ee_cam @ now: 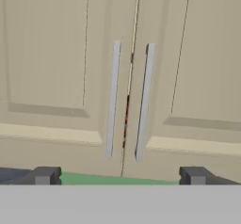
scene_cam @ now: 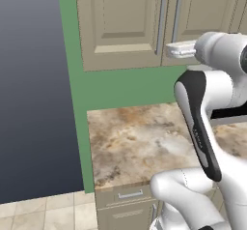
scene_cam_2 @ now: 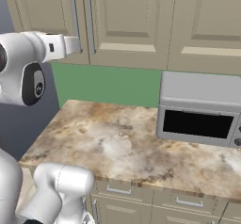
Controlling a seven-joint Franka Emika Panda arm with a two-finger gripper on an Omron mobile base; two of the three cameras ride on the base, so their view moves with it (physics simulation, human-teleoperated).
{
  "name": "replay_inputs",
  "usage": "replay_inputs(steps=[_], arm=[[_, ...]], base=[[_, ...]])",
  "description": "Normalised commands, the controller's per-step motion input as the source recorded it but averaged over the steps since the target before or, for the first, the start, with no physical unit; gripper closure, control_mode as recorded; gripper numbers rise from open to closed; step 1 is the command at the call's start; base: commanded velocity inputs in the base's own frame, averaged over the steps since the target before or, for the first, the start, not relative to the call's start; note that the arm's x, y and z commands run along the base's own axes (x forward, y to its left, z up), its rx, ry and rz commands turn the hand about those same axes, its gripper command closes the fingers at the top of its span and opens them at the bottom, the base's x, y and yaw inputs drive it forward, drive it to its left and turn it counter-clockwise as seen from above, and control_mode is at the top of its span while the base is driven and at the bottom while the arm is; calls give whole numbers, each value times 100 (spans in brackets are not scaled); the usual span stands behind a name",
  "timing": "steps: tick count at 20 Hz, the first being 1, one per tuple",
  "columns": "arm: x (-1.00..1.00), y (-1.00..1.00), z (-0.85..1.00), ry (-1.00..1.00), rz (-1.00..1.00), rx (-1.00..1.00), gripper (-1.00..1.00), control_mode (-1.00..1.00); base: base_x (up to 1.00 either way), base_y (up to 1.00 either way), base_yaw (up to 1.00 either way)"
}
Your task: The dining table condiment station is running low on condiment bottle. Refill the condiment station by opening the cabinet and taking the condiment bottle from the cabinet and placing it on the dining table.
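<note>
Still shut: cabinet [ee_cam: 127, 77] doors closed, bottle presumably inside, unseen. Gripper [ee_cam: 120, 176] jaws wide, aimed just below the bar handles [ee_cam: 113, 98]. Handles look stiff, slim; grab one mid-bar & pull.

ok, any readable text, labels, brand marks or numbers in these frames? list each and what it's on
None readable.
Cabinet doors and bar handles: plain, no lettering.
Microwave: no brand or digits legible; its control panel is cut off at the frame edge.
Counter and drawers: unmarked.
</note>
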Motion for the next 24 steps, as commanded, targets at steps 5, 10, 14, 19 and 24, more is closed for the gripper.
replay_inputs(steps=[5,10,14,19,24], arm=[[21,32,40,-3,0,0,-100,-100],[41,42,27,0,0,0,-100,-100],[44,24,16,0,0,0,-100,-100],[36,0,0,1,0,0,-100,-100],[31,-3,0,1,0,2,-100,-100]], base=[[0,0,0],[0,0,0],[0,0,0],[0,0,0],[0,0,0]])
